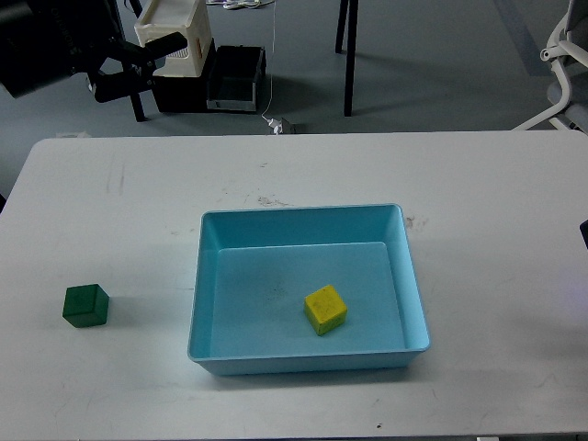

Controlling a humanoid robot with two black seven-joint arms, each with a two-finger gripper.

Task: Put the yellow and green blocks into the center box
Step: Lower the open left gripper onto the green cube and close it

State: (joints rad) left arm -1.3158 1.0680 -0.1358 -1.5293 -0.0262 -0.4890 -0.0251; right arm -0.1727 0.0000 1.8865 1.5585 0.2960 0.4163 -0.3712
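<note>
The yellow block (326, 309) lies inside the light blue box (206, 276) at the table's middle, right of the box's centre. The green block (86, 305) sits on the white table (478, 184) at the left, apart from the box. My left gripper (138, 65) comes in at the top left, above the floor beyond the table's far edge. Its two fingers are spread and hold nothing. It is far from the green block. A dark sliver (584, 233) at the right edge is the only sign of my right arm.
Beyond the table's far edge stand a white crate (179, 46) on black boxes (234, 78), black table legs (347, 55) and a white chair base (560, 55).
</note>
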